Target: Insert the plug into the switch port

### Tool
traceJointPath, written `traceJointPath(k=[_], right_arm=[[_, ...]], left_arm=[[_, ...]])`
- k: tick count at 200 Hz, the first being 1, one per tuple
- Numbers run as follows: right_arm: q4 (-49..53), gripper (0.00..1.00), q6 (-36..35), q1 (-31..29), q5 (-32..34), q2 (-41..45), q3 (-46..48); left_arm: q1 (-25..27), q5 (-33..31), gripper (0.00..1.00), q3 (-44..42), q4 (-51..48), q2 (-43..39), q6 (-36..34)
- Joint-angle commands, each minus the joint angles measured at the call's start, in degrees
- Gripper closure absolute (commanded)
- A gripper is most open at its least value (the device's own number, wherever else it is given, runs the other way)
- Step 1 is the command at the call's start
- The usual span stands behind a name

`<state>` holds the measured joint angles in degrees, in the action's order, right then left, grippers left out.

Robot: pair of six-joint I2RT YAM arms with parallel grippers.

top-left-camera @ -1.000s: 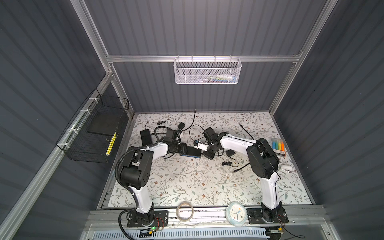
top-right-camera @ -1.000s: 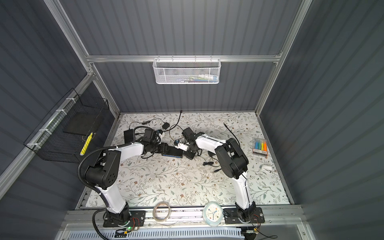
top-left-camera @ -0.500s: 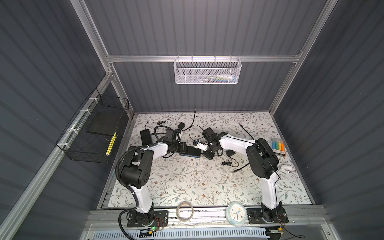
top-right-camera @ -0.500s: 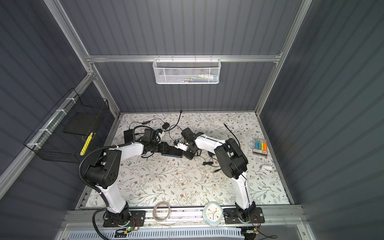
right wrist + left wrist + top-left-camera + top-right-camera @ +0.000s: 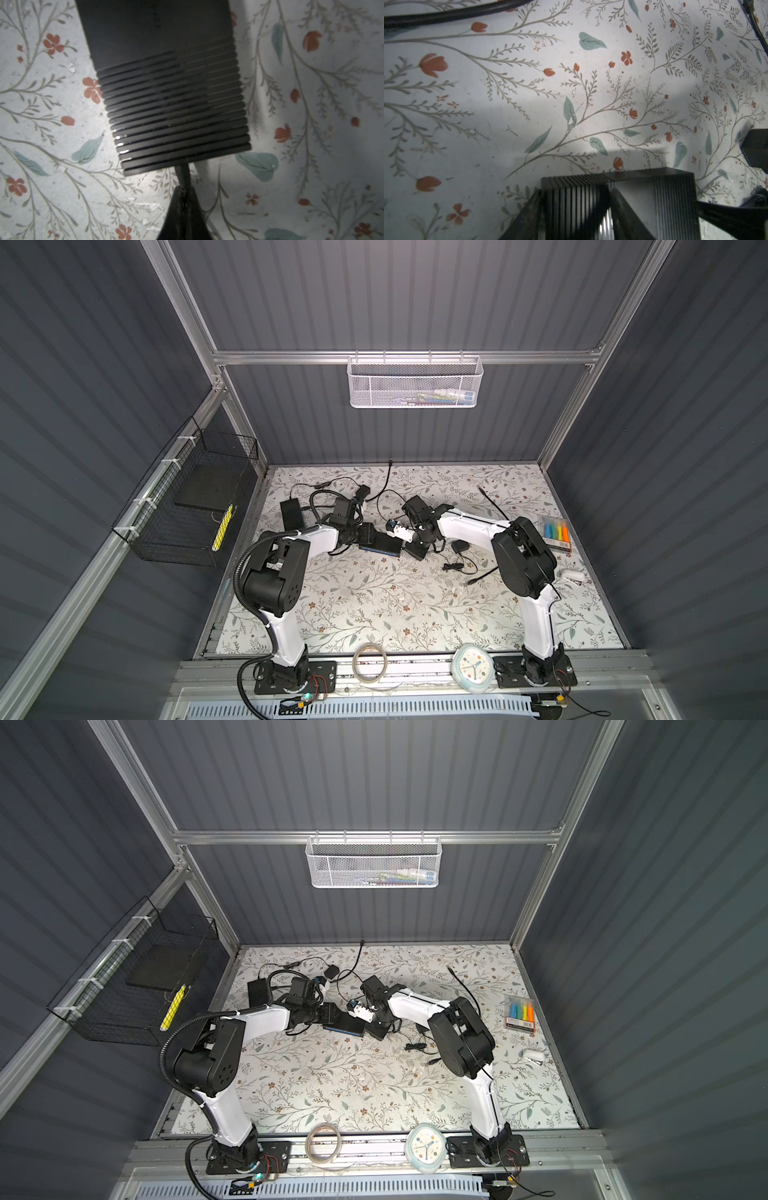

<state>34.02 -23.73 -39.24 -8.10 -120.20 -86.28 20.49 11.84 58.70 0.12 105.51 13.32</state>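
Your right gripper (image 5: 183, 192) pinched the plug (image 5: 184, 175), pointing twelve o'clock at the switch (image 5: 166, 93); left gripper (image 5: 575, 199) clamped it.

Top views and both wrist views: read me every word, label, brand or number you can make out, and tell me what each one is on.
No text here can be read.
clock: dial marks too small to read.
marker pack: label too small to read.
yellow strip in the black wire basket: any print is blurred.
white mesh basket: its contents are blurred.
switch: only ribs, no print visible.
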Motion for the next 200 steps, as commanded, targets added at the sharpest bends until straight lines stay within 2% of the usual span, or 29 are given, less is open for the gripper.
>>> traceJointPath(k=[1, 32, 77, 129, 200], right_arm=[[-6.18, 1.00, 2.37, -2.28, -2.99, 0.05, -2.93], [-7.75, 1.00, 5.49, -2.82, -3.14, 0.23, -1.95], [-8.19, 1.00, 5.22, -2.86, -1.10, 0.35, -0.48], [-8.10, 1.00, 3.01, -1.63, 0.62, 1.23, 1.38], [-9.17, 1.00, 2.37, -1.23, -0.95, 1.32, 1.17]], left_arm=[[2.95, 2.96, 0.48, -2.40, -3.14, 2.68, 1.87], [3.41, 2.16, 0.49, -2.70, -2.84, 3.16, 2.77], [3.19, -0.13, 0.47, -2.79, -5.23, 0.87, 1.55], [0.77, 1.76, 0.44, -3.76, -7.60, -3.16, 0.74], [0.78, 5.29, 0.46, -4.82, -3.54, -1.20, 3.28]])
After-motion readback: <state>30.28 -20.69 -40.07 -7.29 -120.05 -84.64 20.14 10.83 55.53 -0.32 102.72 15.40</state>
